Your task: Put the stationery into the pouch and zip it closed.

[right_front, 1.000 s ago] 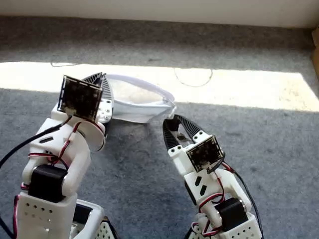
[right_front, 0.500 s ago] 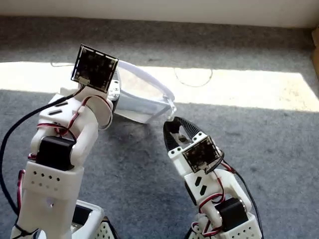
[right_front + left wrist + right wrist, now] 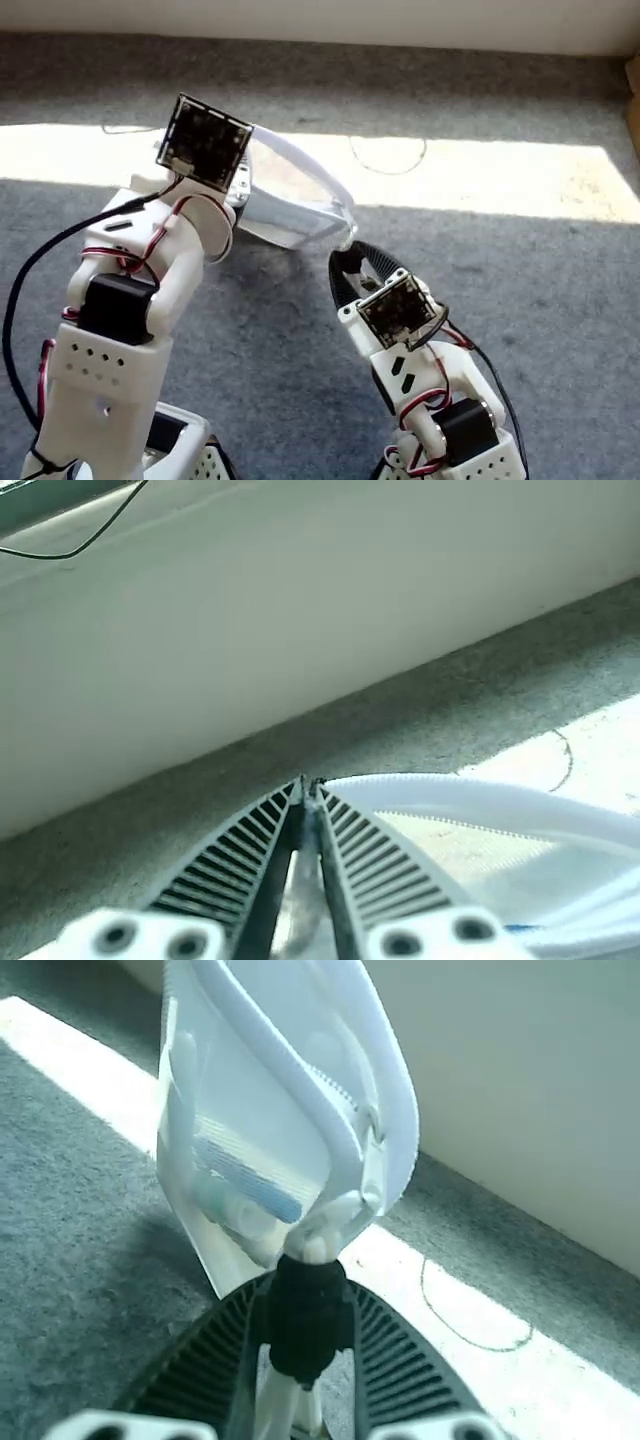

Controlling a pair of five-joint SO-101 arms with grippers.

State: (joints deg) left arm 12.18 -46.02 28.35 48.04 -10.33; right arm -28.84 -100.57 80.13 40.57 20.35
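The pouch [image 3: 295, 205] hangs over the carpet [image 3: 550, 300], mouth gaping, stationery [image 3: 245, 1175] inside, left end effector [image 3: 305, 800] pinched shut on one end and right end effector [image 3: 305, 1295] closed on the zip pull [image 3: 315, 1245] at the other; a skewed tug could slip that thin grip.

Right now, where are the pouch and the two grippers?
pouch [image 3: 235, 1090], right wrist view, see-through side.
left gripper [image 3: 308, 785], left wrist view, between fingertips.
right gripper [image 3: 305, 1290], right wrist view, between fingertips.
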